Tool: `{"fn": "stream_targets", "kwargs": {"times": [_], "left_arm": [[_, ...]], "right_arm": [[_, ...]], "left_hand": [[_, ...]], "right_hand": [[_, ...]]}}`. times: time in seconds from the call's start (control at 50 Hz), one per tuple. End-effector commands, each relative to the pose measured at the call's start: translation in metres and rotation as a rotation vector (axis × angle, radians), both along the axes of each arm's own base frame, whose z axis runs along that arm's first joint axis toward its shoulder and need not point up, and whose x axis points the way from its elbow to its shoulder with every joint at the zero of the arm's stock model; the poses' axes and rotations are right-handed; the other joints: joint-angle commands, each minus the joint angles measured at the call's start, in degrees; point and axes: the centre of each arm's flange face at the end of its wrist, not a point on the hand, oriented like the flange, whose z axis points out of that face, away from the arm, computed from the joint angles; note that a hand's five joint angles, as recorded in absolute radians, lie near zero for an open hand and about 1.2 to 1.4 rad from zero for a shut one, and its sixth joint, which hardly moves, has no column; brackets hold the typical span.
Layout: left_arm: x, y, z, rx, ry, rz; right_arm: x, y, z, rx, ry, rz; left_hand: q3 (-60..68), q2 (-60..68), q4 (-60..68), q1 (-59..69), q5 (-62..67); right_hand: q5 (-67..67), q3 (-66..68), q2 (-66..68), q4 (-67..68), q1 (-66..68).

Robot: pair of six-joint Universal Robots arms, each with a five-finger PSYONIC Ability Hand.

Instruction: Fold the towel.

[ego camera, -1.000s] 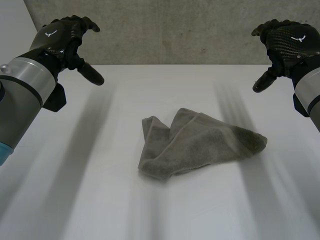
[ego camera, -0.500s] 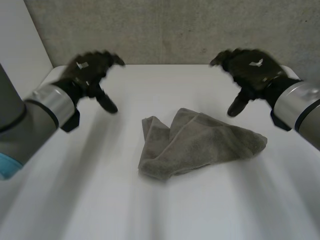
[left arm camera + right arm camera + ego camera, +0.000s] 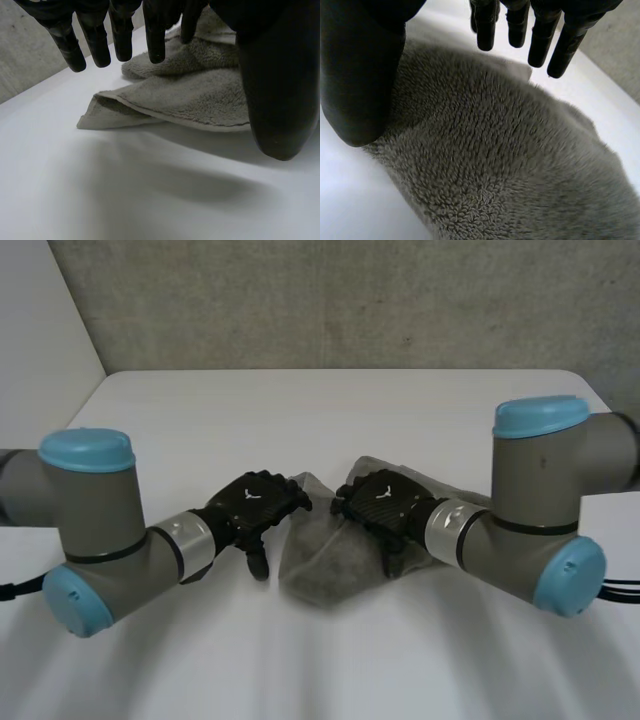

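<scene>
A crumpled grey towel (image 3: 320, 558) lies in the middle of the white table (image 3: 320, 410). My left hand (image 3: 255, 504) is low at the towel's left edge, open, with its fingers straight and its thumb pointing down at the table. In the left wrist view its fingers (image 3: 92, 42) hang just over the folded edge of the towel (image 3: 200, 95), holding nothing. My right hand (image 3: 385, 502) is over the towel's middle and is also open. In the right wrist view its fingers (image 3: 540, 42) and thumb are spread above the towel's pile (image 3: 510, 165). The hands and arms hide much of the towel.
A grey concrete wall (image 3: 330, 300) rises behind the table's far edge. Both forearms, with their light-blue caps, reach in low over the front half of the table.
Both hands have come down from high at the sides and moved inward to the towel. The towel itself has not shifted.
</scene>
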Motion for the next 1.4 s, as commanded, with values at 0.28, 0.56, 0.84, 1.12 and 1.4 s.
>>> {"fn": "stream_targets", "kwargs": {"times": [0.28,0.56,0.84,1.12,1.4], "left_arm": [[-0.025,-0.009,-0.016,-0.062,0.004,-0.059],[-0.034,-0.012,-0.023,-0.069,0.007,-0.077],[-0.048,-0.009,-0.027,-0.107,0.035,-0.104],[-0.066,-0.001,-0.028,-0.09,0.097,-0.12],[-0.072,0.007,-0.025,0.031,0.181,-0.101]], "right_arm": [[-0.035,0.003,0.017,-0.001,0.004,-0.08],[-0.071,-0.024,0.046,-0.041,-0.195,-0.284],[-0.085,-0.02,0.043,0.04,-0.279,-0.374],[-0.089,-0.019,0.042,0.041,-0.285,-0.401],[-0.097,-0.029,0.045,0.046,-0.365,-0.539]], "left_hand": [[-2.9,-1.7,-3.4,-2.4,-0.5],[-2.9,0.8,-3.4,0.1,2.0],[-2.9,2.4,-3.4,1.6,3.5],[-2.9,19.0,-3.4,18.3,20.2],[-2.9,45.5,-3.4,44.7,46.6]], "right_hand": [[44.9,-2.5,44.3,-4.4,44.2],[66.3,-2.5,65.6,-4.4,65.5],[66.3,-2.5,65.6,-4.4,65.5],[66.3,-2.5,65.6,-4.4,65.5],[66.3,-2.5,65.6,-4.4,65.5]]}}
